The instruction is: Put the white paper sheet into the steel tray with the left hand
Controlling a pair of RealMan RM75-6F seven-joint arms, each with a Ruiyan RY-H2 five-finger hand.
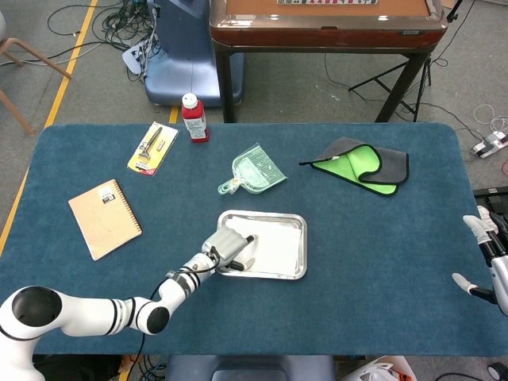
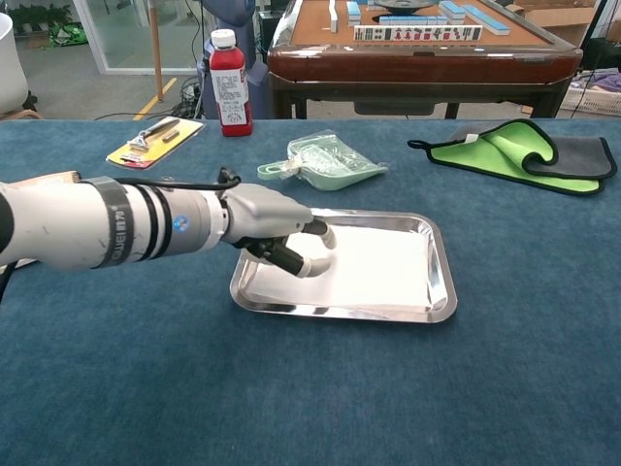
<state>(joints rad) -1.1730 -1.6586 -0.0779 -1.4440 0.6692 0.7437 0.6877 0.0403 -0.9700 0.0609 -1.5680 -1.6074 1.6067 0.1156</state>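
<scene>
The white paper sheet (image 1: 276, 244) (image 2: 383, 264) lies flat inside the steel tray (image 1: 263, 215) (image 2: 442, 284) at the middle of the blue table. My left hand (image 1: 231, 249) (image 2: 279, 237) reaches in from the left and hovers over the tray's left part. Its fingers are loosely spread just above the sheet and hold nothing. Whether a fingertip touches the paper is unclear. My right hand (image 1: 483, 258) shows only at the right edge of the head view, off the table, with its fingers apart and nothing in them.
A red bottle (image 1: 194, 117) (image 2: 230, 83), a yellow tool card (image 1: 153, 148) and a brown notebook (image 1: 105, 218) lie at the left. A green dustpan in a bag (image 1: 254, 169) sits just behind the tray. A green and grey cloth (image 1: 361, 167) lies at the back right.
</scene>
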